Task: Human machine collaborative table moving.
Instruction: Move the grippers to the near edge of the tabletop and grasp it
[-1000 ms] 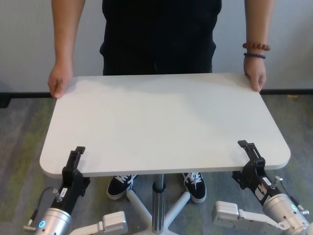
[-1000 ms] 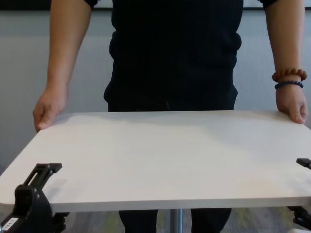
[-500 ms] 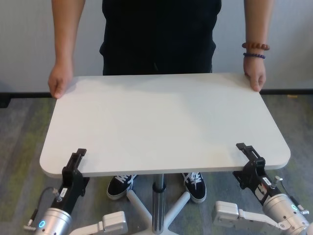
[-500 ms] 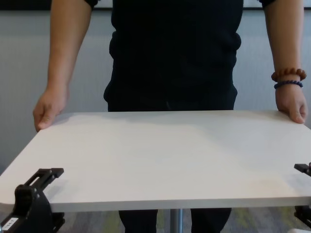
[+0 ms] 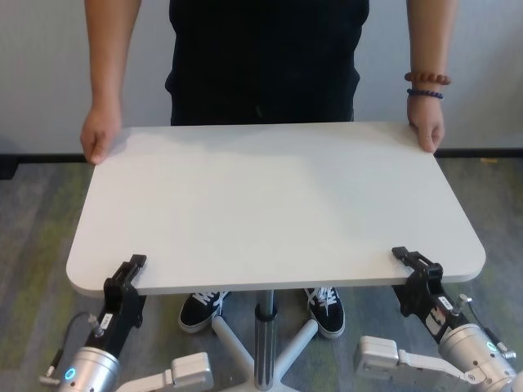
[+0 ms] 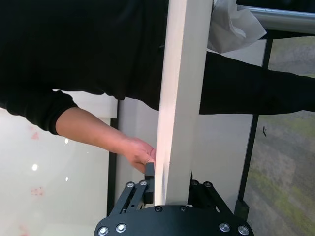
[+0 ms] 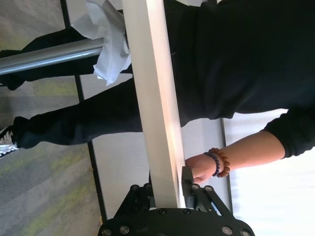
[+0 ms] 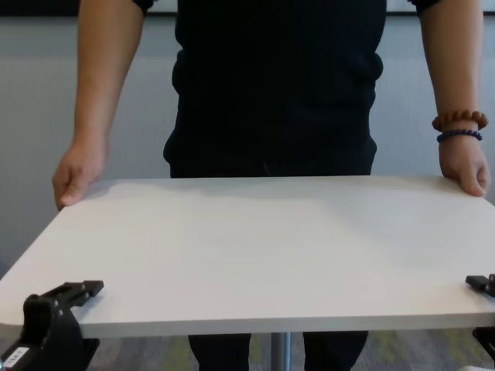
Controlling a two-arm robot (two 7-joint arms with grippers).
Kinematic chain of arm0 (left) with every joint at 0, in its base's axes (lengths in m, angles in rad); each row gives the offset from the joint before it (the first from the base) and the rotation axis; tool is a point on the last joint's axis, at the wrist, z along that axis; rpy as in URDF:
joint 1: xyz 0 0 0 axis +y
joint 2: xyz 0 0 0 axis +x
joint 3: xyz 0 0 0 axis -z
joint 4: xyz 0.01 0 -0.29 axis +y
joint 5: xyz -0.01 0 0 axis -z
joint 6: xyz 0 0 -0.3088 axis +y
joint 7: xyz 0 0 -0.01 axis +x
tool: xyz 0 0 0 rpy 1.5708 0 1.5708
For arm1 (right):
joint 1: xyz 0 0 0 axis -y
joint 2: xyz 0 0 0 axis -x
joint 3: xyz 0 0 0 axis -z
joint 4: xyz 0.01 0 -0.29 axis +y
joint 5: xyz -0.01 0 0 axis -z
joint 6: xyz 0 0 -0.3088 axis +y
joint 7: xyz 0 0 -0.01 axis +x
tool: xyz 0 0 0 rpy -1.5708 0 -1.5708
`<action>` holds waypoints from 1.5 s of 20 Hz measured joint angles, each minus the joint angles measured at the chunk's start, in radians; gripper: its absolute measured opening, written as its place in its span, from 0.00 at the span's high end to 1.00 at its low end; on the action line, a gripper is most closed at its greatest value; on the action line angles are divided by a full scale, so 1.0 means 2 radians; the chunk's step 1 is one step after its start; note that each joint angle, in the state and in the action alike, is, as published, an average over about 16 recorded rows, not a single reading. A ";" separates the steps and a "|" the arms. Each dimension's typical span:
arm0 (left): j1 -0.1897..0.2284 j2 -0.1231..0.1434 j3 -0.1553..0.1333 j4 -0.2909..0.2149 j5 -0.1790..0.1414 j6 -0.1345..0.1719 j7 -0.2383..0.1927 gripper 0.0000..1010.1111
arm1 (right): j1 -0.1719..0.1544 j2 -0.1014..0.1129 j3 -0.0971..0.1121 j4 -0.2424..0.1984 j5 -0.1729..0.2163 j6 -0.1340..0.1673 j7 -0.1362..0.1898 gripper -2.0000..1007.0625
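The white table (image 5: 270, 204) stands on its grey pedestal pole (image 5: 263, 339). The human (image 5: 261, 57) in a black shirt stands at the far side, with one hand (image 5: 100, 139) on the far left corner and the braceleted hand (image 5: 426, 131) on the far right corner. My left gripper (image 5: 129, 276) is shut on the near edge by the left corner, and the left wrist view shows the edge (image 6: 177, 98) between its fingers (image 6: 149, 177). My right gripper (image 5: 411, 266) is shut on the near edge by the right corner, and the right wrist view shows the same there (image 7: 167, 189).
The pedestal's white star-base legs (image 5: 237, 347) spread on grey carpet under the table. The human's black sneakers (image 5: 200, 309) stand on either side of them. White parts of my body (image 5: 384, 355) sit low at both sides. A pale wall is behind the human.
The upper fingers of both grippers have tilted down flat onto the tabletop, closing on the near edge. The table and the human's hands have stayed in place.
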 joint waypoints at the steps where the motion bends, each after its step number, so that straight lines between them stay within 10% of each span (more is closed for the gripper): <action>1: 0.000 0.000 0.000 0.000 0.000 0.000 0.000 0.62 | 0.000 0.000 0.000 0.000 0.000 0.000 0.000 0.70; 30: 0.000 0.000 0.000 0.000 0.000 0.000 0.000 0.78 | 0.000 0.000 0.000 0.000 0.000 0.000 0.000 0.79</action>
